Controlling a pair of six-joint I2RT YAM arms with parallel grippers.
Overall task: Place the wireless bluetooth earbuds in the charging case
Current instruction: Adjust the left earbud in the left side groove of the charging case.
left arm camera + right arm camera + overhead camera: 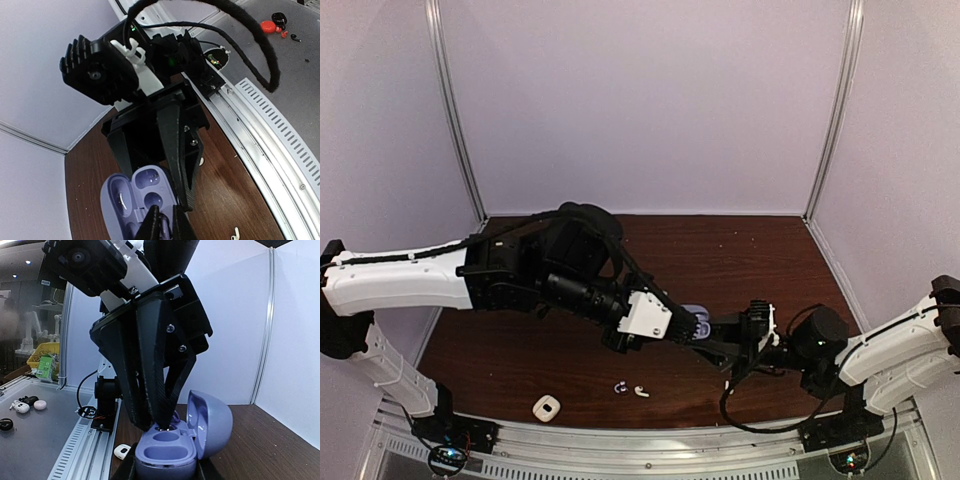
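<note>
The lilac charging case (165, 452) stands open with its lid (212, 422) upright, and my right gripper (165, 469) is shut on its base. In the top view the case (692, 312) sits mid-table between both arms. My left gripper (165, 226) is shut on a dark purple earbud (165, 229). Its fingertips (165, 422) reach down into the case's far well. The left gripper (680, 330) and the right gripper (718, 340) meet there. A second purple earbud (620, 387) and a white earbud (641, 391) lie on the wood near the front edge.
A small white case (547, 407) lies on the table at the front left, also seen beside the metal rail (121, 451). The slotted rail (280, 135) runs along the near edge. A black cable (250, 35) loops above the right arm.
</note>
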